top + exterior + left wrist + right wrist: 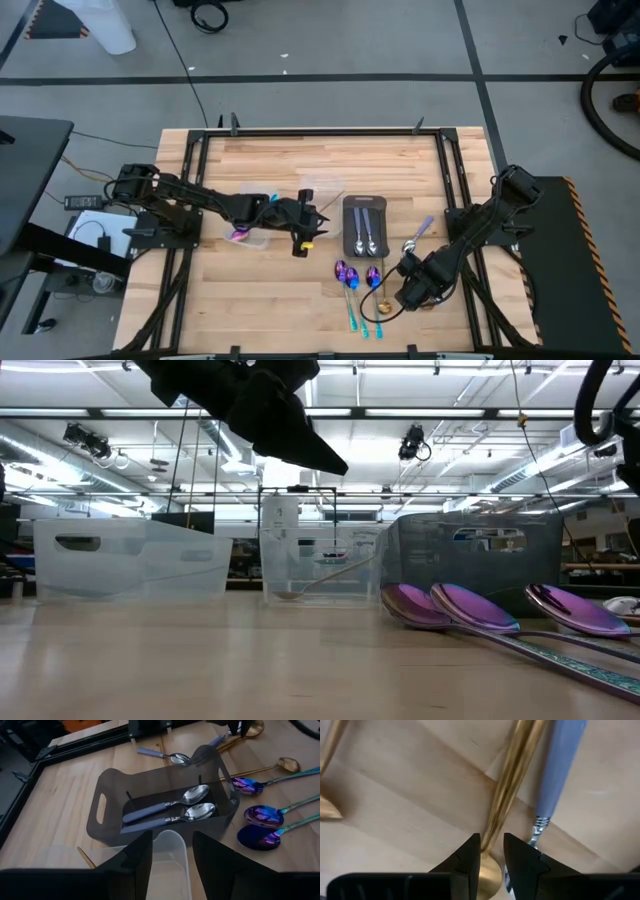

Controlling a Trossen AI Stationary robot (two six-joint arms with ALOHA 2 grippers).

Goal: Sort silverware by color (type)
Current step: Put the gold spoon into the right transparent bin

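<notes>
Right gripper [491, 851], lower right in the high view, stood nearly closed around a gold spoon [512, 780] — evidently to lift it for sorting — while the left gripper [172, 852] waited with its fingers apart above a clear tub [167, 865].

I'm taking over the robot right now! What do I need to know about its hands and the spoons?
Right gripper: low over the table's near right part, fingers narrowed around the handle of a gold spoon; I can't tell if it is gripped yet. A lavender-handled spoon lies right beside it.
Left gripper: open, empty, waiting above a clear tub next to the dark tray.
Done: two lavender-handled silver spoons lie in the tray.
Left: three purple spoons and the gold ones are loose on the table; one more lavender-handled spoon lies beyond the tray.
</notes>
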